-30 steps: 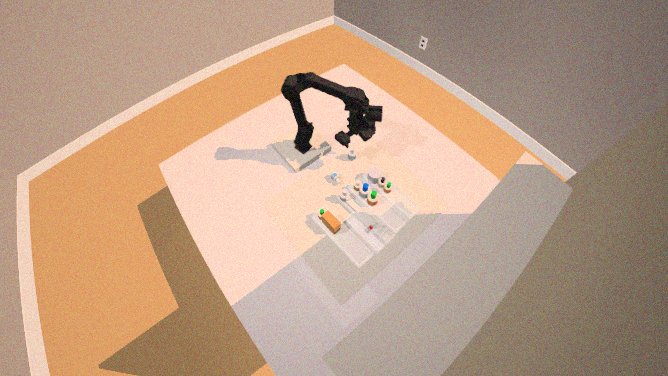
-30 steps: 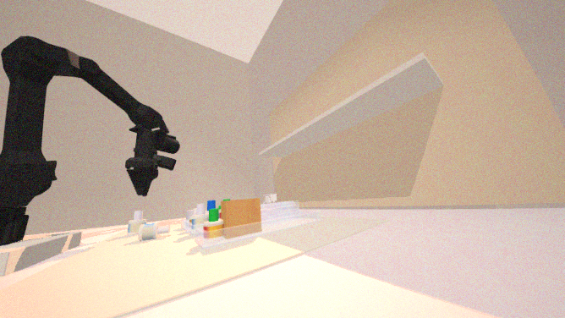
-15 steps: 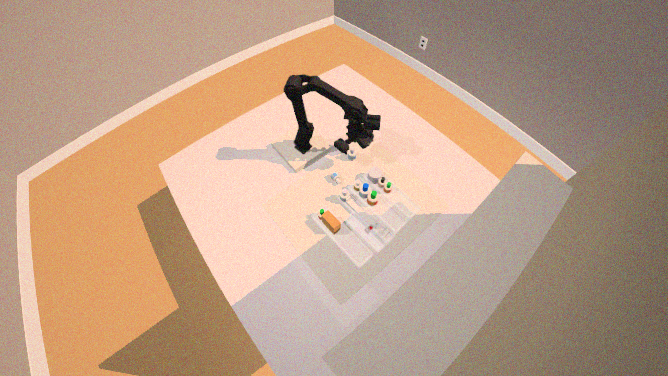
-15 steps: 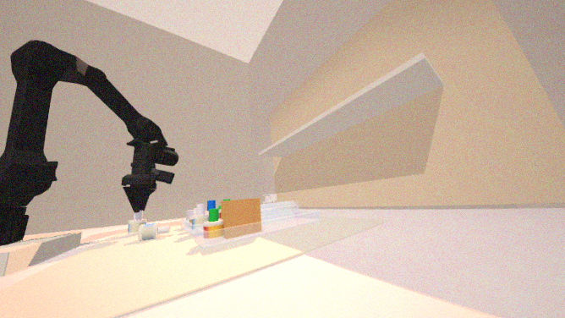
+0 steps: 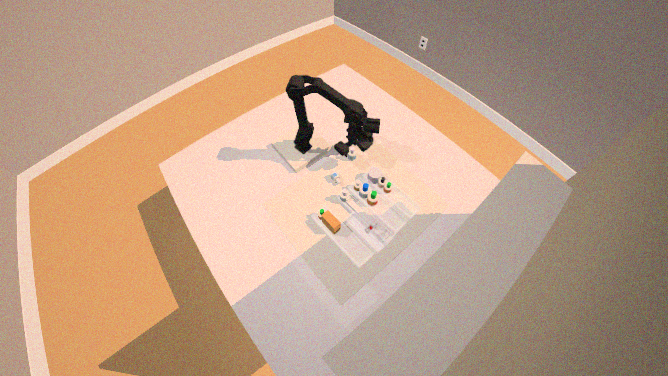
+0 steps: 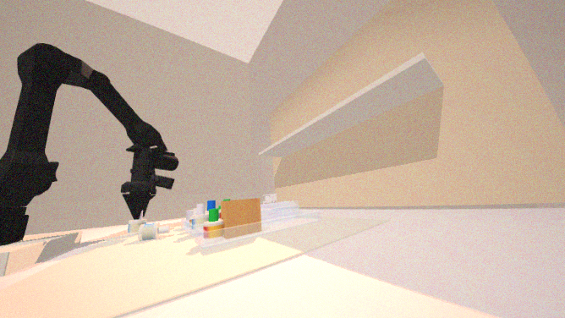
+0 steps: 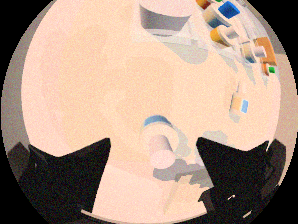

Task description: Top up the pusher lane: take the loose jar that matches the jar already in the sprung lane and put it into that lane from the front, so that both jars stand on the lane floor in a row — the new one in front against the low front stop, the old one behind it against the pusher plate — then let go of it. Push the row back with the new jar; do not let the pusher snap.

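The wrist view showed the claw (image 5: pixel 354 148) (image 6: pixel 139 216) (image 7: pixel 156 143) released, its fingers spread with nothing gripped, and the upright white-capped jar (image 5: pixel 352 155) (image 6: pixel 136 227) (image 7: pixel 160 136) in the gap seen between them. That jar, probably the one to load, stood on the table (image 5: pixel 240 210) (image 6: pixel 169 271) (image 7: pixel 75 90), well apart from the clear stand (image 5: pixel 359 263) (image 6: pixel 207 244). A tipped jar (image 5: pixel 335 177) (image 6: pixel 149 232) (image 7: pixel 240 105) lay nearby. In the stand, a white-capped jar with a bluish label (image 6: pixel 200 221) (image 7: pixel 250 52) looked like the likeliest match, though whether it stood in the sprung lane could not be told.

The step in hand seemed to be the grasp. Doing it well called for centring the claw over the cap, then a straight descent, so that neither finger clipped the shoulder and toppled the jar. A level, even squeeze on the body would have resisted the pusher better than a pinch on the narrow cap. Closing needed to be gentle, and the lift upright, with room to clear the tipped jar. Firmness mattered for later: a slip against the spring could let the pusher snap.
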Available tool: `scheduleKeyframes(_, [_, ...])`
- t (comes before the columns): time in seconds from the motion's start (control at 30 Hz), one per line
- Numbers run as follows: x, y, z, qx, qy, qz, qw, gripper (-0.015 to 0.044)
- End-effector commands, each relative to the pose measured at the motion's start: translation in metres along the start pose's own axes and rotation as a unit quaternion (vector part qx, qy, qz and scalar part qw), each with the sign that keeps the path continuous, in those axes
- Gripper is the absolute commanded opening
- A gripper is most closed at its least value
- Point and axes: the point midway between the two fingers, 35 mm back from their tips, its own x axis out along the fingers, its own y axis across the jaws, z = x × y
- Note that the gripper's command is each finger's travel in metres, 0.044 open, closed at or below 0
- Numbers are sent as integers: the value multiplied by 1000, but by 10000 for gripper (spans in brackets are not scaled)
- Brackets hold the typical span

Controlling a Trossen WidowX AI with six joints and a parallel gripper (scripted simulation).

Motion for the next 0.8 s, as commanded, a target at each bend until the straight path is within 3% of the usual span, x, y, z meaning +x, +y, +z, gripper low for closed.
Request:
scheduleKeyframes(0.0, [10, -3, -2, -1, 4, -7, 1000, 440])
scheduleKeyframes(0.27, [20, -4, -3, -1, 4, -7, 1000, 440])
scheduleKeyframes(0.57, [20, -4, -3, -1, 4, -7, 1000, 204])
scheduleKeyframes(0.77, [20, -4, -3, -1, 4, -7, 1000, 164])
